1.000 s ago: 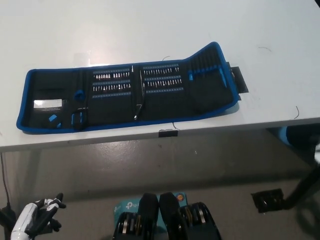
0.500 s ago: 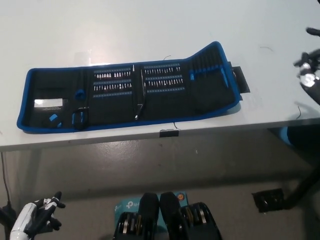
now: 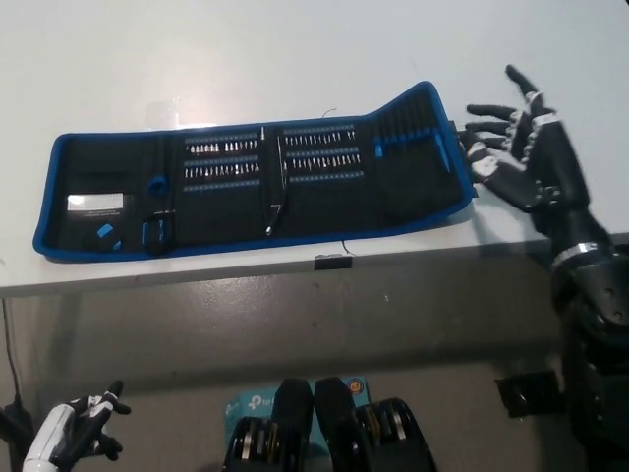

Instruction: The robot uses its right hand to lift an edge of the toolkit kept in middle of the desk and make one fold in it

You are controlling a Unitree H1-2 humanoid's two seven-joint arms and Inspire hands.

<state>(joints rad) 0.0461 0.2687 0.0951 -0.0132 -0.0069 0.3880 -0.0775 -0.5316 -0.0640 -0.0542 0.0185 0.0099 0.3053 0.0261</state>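
The toolkit [image 3: 256, 182], a long black roll with blue trim, lies unrolled across the white desk [image 3: 295, 49], showing rows of small bits and a few tools. Its right end panel [image 3: 418, 157] is tilted up off the desk. My black right hand [image 3: 521, 147] is open with fingers spread, just right of that raised end, fingertips reaching the black closure strap there. Whether they touch it is unclear. My white left hand [image 3: 74, 438] rests low at the bottom left, below the desk, holding nothing.
The desk's front edge [image 3: 295, 265] runs just below the toolkit, with floor beneath. A dark object [image 3: 526, 393] lies on the floor at the lower right. A small black clip [image 3: 331, 262] sits on the desk edge.
My right arm has swung in from the right edge and now reaches over the desk to the toolkit's raised right end. The toolkit has not moved. The left hand stays low.
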